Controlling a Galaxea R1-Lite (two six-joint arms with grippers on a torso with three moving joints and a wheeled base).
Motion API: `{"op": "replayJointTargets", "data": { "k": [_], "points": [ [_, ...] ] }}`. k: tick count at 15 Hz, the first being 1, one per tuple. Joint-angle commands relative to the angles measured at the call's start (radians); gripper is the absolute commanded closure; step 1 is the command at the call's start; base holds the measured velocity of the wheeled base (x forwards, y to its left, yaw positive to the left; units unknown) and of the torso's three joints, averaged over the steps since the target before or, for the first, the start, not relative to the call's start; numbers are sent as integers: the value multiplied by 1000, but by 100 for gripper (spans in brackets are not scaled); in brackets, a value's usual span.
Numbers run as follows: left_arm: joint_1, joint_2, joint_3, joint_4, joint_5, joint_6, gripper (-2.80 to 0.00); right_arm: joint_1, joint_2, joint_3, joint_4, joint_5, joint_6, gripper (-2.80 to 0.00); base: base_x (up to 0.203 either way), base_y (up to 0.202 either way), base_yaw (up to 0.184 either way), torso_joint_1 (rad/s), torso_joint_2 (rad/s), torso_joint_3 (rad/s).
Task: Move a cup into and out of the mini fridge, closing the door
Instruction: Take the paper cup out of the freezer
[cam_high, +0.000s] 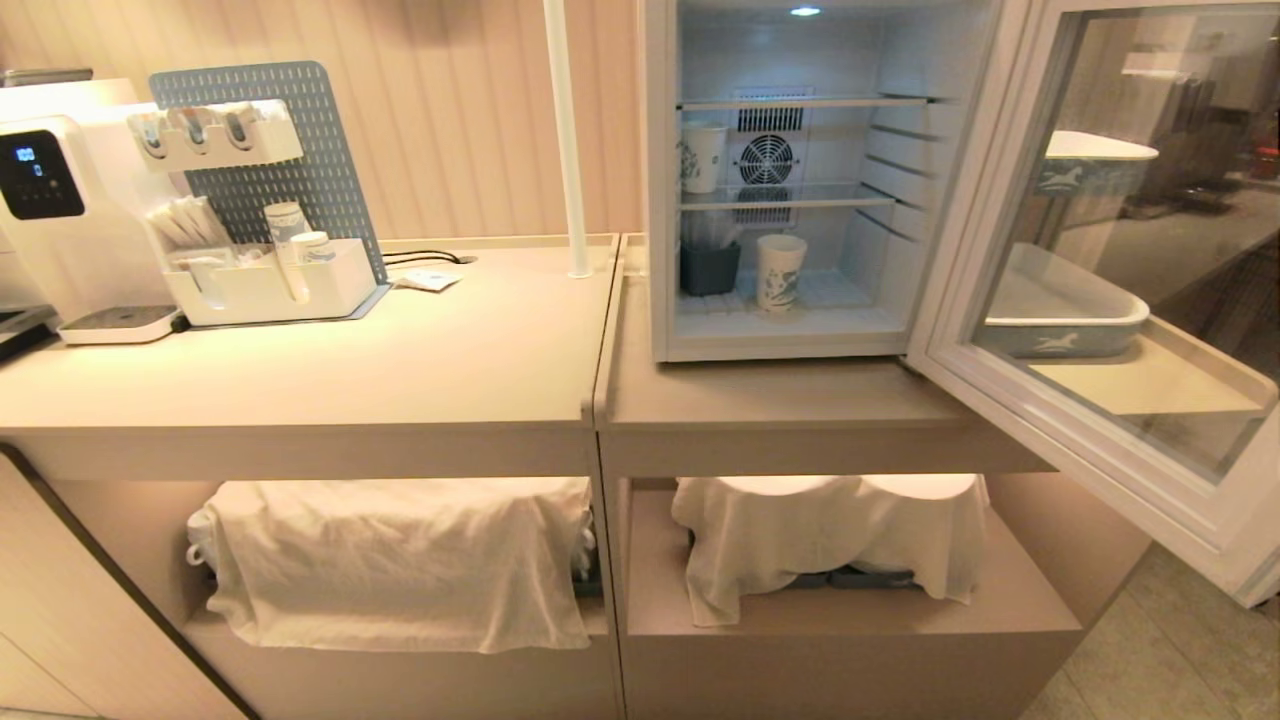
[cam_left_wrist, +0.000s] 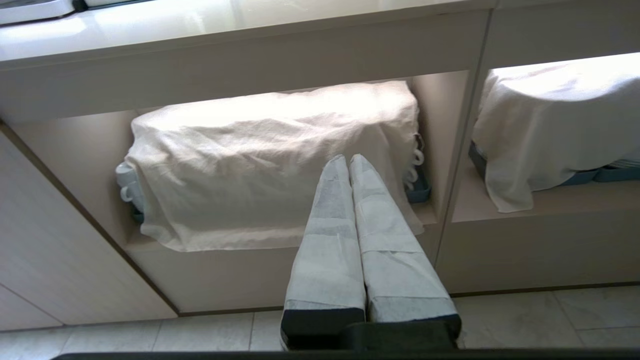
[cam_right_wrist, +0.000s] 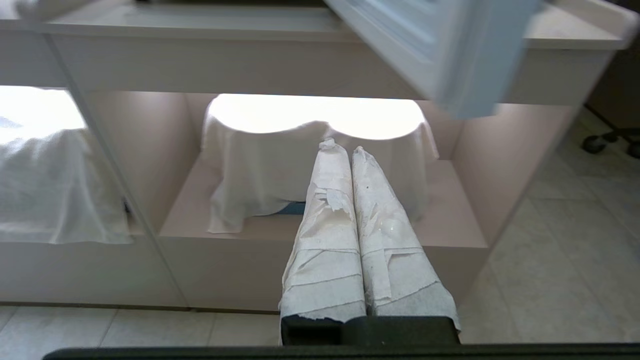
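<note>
The mini fridge (cam_high: 660, 200) stands on the right part of the counter with its inside lit. Its door (cam_high: 1130, 250) is swung wide open to the right, and its lower corner (cam_right_wrist: 450, 55) shows in the right wrist view. A white cup with a blue print (cam_high: 780, 272) stands upright on the fridge floor. A similar cup (cam_high: 703, 157) stands on the middle shelf at the left. Neither arm is in the head view. My left gripper (cam_left_wrist: 348, 159) and right gripper (cam_right_wrist: 345, 148), both wrapped in white paper, are shut and empty, low in front of the under-counter shelves.
A dark container (cam_high: 710, 268) sits left of the cup on the fridge floor. On the counter's left stand a coffee machine (cam_high: 50, 200), a pegboard organiser (cam_high: 260, 200) and a white pole (cam_high: 565, 140). Cloth-covered loads (cam_high: 400, 560) (cam_high: 830, 540) fill the shelves below.
</note>
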Motion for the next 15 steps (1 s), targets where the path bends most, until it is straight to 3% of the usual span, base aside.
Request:
{"op": "replayJointTargets", "data": {
  "k": [1, 12, 15],
  "points": [
    [0, 2, 0, 0, -1, 1, 0, 0, 0, 0, 0, 1, 0, 0, 0, 196, -3, -2, -2, 2],
    [0, 2, 0, 0, 1, 1, 0, 0, 0, 0, 0, 1, -1, 0, 0, 193, 0, 3, 3, 3],
    [0, 2, -2, 0, 1, 4, 0, 0, 0, 0, 1, 0, -1, 0, 0, 112, -2, 3, 4, 2]
  ]
}}
